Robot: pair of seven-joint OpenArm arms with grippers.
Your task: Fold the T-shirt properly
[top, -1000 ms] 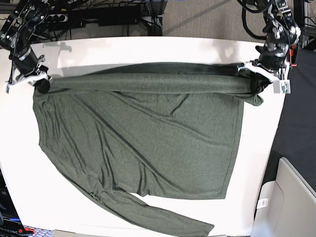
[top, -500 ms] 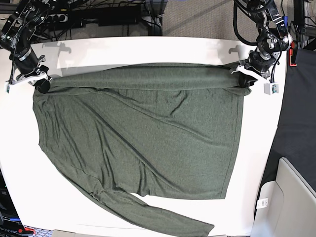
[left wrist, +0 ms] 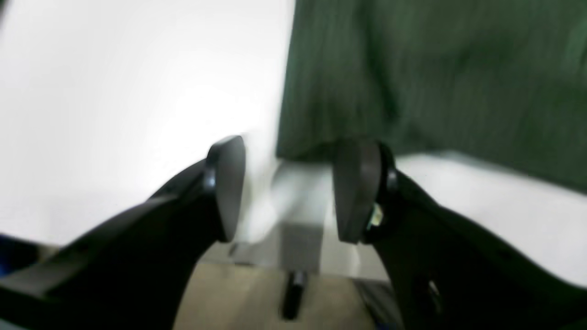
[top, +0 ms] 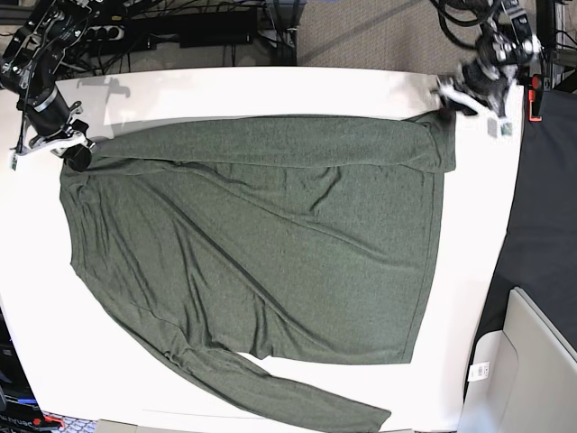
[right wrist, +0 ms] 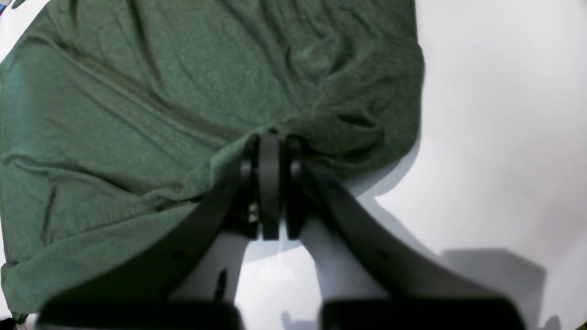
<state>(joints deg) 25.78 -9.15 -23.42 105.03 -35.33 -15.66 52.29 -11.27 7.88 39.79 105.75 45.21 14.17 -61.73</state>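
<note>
The dark olive-green T-shirt (top: pixel 270 244) lies spread on the white table (top: pixel 270 90), with its far edge folded over as a long band (top: pixel 270 140). One long sleeve (top: pixel 297 401) trails toward the front edge. My right gripper (top: pixel 77 152) is shut on the band's left end; the right wrist view shows its jaws (right wrist: pixel 270 151) closed on bunched fabric (right wrist: pixel 183 91). My left gripper (top: pixel 455 97) is open and empty above the table's far right corner, just beyond the shirt's corner. In the blurred left wrist view the left gripper (left wrist: pixel 291 192) stands apart from the shirt's edge (left wrist: pixel 435 68).
Cables and power strips (top: pixel 180 27) lie behind the table's far edge. A grey bin (top: pixel 532 361) stands off the table at the front right. A dark floor strip (top: pixel 541 207) runs along the table's right side.
My left gripper has let go of the shirt's right end and moved down and back toward the far corner. The folded band has settled flat. The right gripper has not moved.
</note>
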